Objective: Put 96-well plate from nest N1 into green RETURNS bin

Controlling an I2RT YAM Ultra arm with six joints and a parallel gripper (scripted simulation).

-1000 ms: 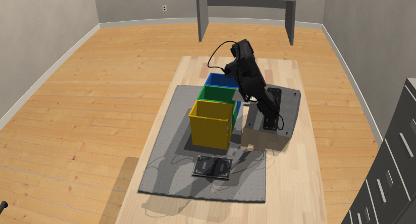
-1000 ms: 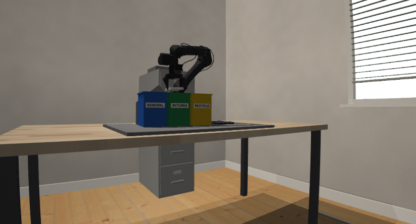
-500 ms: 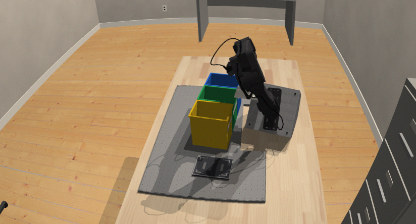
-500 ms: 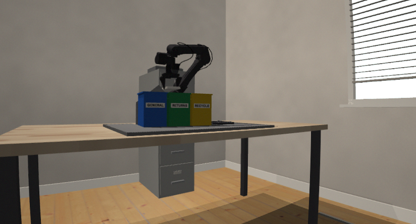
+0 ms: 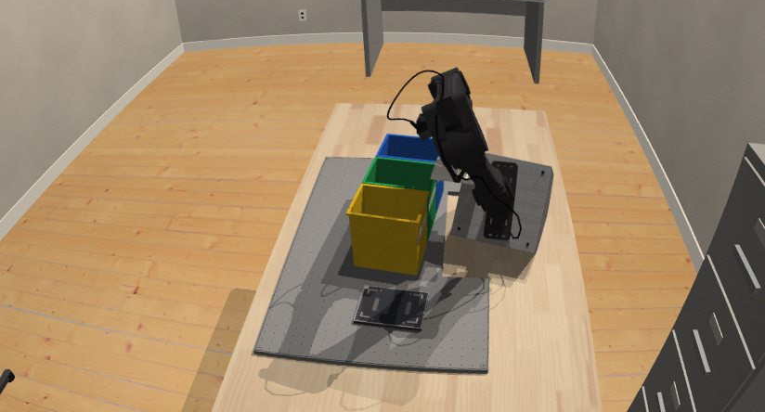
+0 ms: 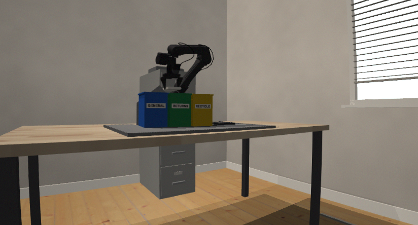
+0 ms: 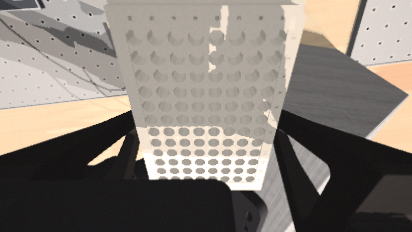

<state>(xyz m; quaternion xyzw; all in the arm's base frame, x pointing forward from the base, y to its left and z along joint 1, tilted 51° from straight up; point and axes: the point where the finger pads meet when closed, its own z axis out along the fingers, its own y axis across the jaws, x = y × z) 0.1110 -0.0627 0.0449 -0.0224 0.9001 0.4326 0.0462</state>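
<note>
My gripper (image 5: 448, 168) (image 6: 171, 83) (image 7: 206, 116) is shut on the white 96-well plate (image 5: 439, 173) (image 6: 173, 89) (image 7: 205, 90), gripping it by its long sides. The plate hangs just above bin height, at the edge of the green RETURNS bin (image 5: 398, 173) (image 6: 178, 112) nearest the arm. The wrist view shows table wood, mat and the arm's grey base under the plate, and no bin. The blue GENERAL bin (image 5: 407, 146) (image 6: 152, 111) and the yellow RECYCLE bin (image 5: 386, 230) (image 6: 201, 112) flank the green one. All three stand upright. The black plate nest N1 (image 5: 389, 307) lies empty.
The bins and the nest stand on a grey perforated mat (image 5: 299, 323) (image 6: 131, 129) on a wooden table (image 5: 540, 323). The arm is mounted on a grey block (image 5: 529, 195) right of the bins. A filing cabinet (image 6: 175, 171) stands behind the table.
</note>
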